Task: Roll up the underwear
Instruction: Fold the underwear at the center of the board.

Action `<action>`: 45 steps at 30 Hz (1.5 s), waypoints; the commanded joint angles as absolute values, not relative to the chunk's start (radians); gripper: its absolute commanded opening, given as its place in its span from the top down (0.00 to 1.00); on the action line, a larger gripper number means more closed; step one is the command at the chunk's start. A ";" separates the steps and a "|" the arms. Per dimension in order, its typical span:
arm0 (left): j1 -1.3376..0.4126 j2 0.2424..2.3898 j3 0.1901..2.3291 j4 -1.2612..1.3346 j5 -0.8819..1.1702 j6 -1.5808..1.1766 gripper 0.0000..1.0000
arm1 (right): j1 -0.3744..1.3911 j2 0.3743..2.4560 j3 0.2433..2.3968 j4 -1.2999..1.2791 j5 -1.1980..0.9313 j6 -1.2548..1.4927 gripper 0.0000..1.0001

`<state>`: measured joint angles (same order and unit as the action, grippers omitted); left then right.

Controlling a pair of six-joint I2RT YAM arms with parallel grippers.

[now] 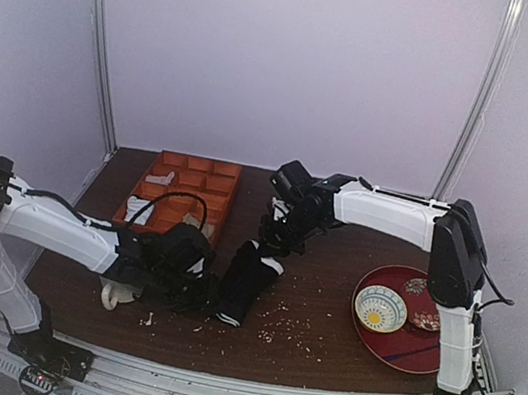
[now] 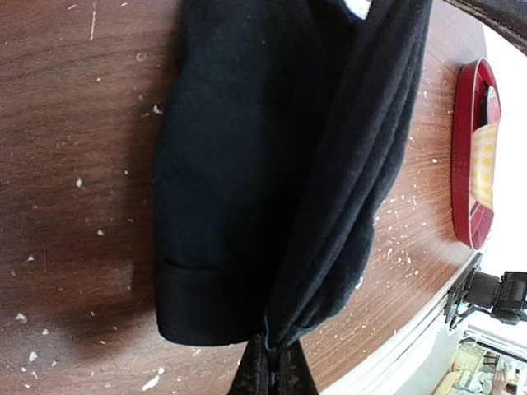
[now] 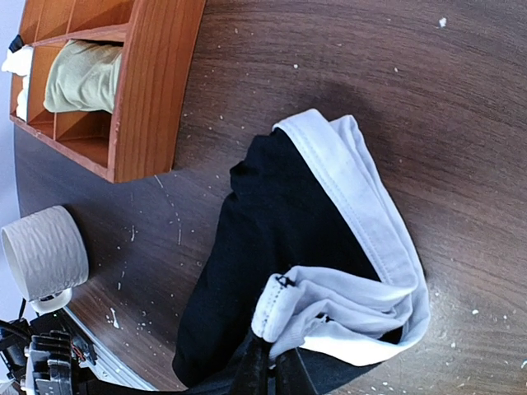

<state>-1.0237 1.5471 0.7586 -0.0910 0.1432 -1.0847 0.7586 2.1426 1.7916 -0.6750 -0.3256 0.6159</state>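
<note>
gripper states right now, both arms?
Left gripper: shut on the black underwear.
Right gripper: shut on the same underwear's white edging.

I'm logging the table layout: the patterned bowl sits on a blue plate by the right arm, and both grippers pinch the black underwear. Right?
Nearly. The plate is red, not blue, as the top external view shows. The patterned bowl does sit on it by the right arm, and the left gripper and right gripper both pinch the black underwear.

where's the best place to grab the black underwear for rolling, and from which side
Take the underwear at its two ends, which judging by the views is how it is held now: the right gripper is shut on the white waistband edge, the left gripper on the bunched black fabric at the other end. Coming in low along the table suits it, as the cloth lies bunched and folded over between the grippers.
</note>
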 commanded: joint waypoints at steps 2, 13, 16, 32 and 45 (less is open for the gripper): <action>-1.017 1.561 0.736 -0.093 0.177 -1.080 1.00 | 0.752 2.192 1.872 -0.718 -0.291 0.591 1.00; -1.003 1.553 0.726 -0.105 0.165 -1.079 1.00 | 0.752 2.234 1.927 -0.652 -0.337 0.608 1.00; -0.999 1.559 0.726 -0.100 0.168 -1.077 1.00 | 0.752 2.257 1.955 -0.651 -0.345 0.611 1.00; -0.979 1.585 0.742 -0.121 0.161 -1.071 1.00 | 0.752 2.337 2.027 -0.606 -0.388 0.624 1.00; -0.961 1.567 0.756 -0.146 0.144 -1.054 1.00 | 0.746 2.376 2.062 -0.565 -0.410 0.657 1.00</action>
